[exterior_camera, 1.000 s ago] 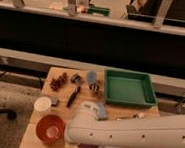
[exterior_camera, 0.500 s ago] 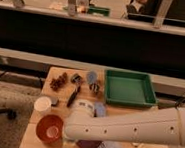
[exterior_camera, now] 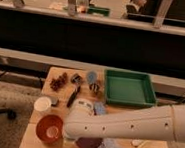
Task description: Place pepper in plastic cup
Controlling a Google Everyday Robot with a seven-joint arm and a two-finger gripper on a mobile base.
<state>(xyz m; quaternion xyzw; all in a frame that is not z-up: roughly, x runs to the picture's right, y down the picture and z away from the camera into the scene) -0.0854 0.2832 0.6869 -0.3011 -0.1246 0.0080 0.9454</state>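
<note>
Tool (exterior_camera: 73,135) is seen low over the front-left of the table (exterior_camera: 33,141), just beside an orange bowl (exterior_camera: 43,128). It is mostly hidden under the wrist, so apart or together cannot be told. Nothing is seen held.

Pepper is not picked out with certainty. It may be hidden under the wrist. A reddish pile (exterior_camera: 59,81) at the back left is too blurred to name.

Plastic cup (exterior_camera: 42,104) is taken to be the pale one near the left edge. It is upright, apart from the tool, with no pepper visible in it.

Task is judged early: grasp is not confirmed; carry and drop into the cup are left.

Arm (exterior_camera: 140,125) is reached in from the right edge and laid nearly level across the front of the table, with the wrist bent down at its left end. Green tray (exterior_camera: 128,100) is uncovered behind it.
</note>
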